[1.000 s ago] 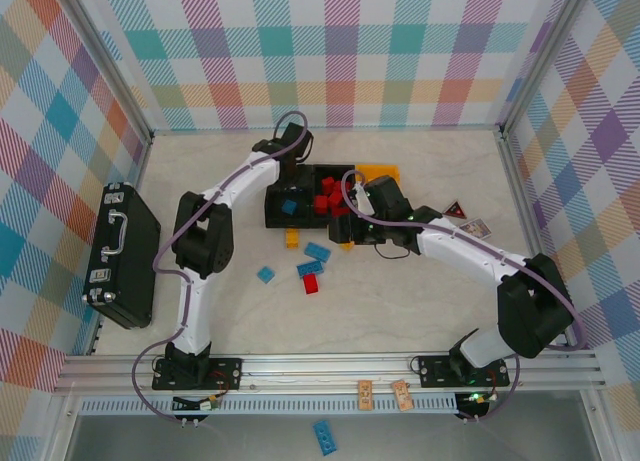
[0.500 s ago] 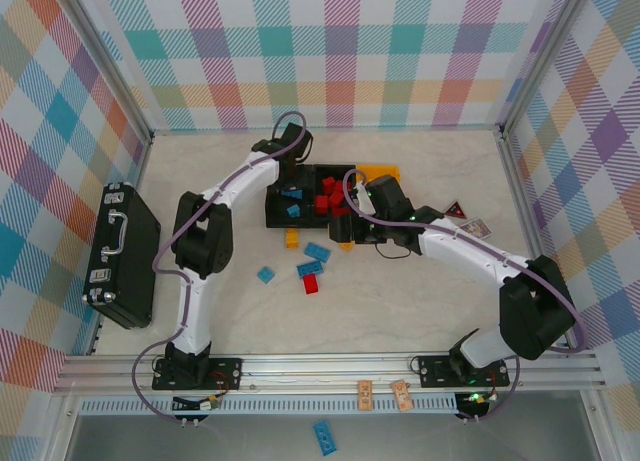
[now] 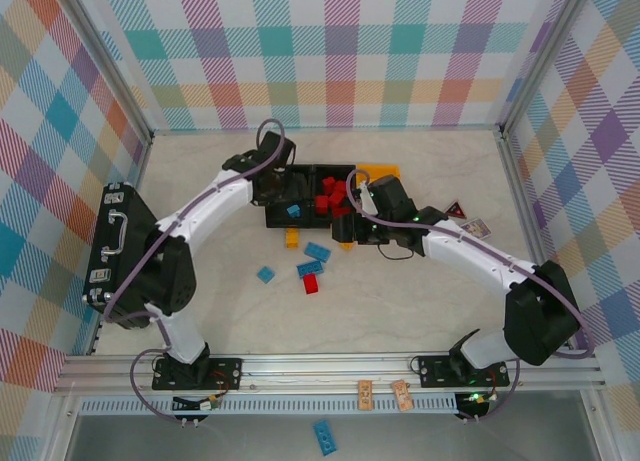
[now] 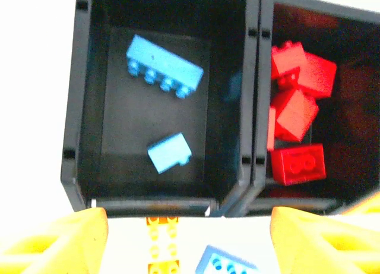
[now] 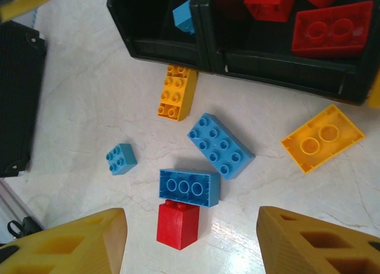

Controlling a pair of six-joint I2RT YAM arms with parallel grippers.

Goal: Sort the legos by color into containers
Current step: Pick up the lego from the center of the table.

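**Both pincers empty, red cube next for the right one**

My left pincer (image 4: pixel 187 219) hangs over the black bin for blue (image 4: pixel 71 107), spread wide and holding nothing. A long blue brick (image 4: pixel 163 67) and a short blue brick (image 4: pixel 169 153) lie in that bin, straight beyond its fingertips. The red-filled black bin (image 4: pixel 309 198) sits just to the right.

My right pincer (image 5: pixel 191 213) is equally wide and empty, above the loose pile. I judge the sort near its middle, with a pick due next. The red cube (image 5: pixel 178 224) lies well below the right fingers and off to one side, so I would move across, drop onto it and close.

The snag is an upturned blue brick (image 5: pixel 189 187) touching the cube's far side, so the fingers should take its left and right faces.

Further ahead of that pincer lie:
- a blue eight-stud brick (image 5: pixel 221 145)
- an orange brick (image 5: pixel 177 91) just beside the bin wall
- a small blue brick (image 5: pixel 120 158) to the left
- an upturned yellow brick (image 5: pixel 322 137) to the right

The yellow-orange bin (image 3: pixel 381 170) sits beyond the right wrist. The black case (image 5: pixel 18 95) lies far left, out of my way.
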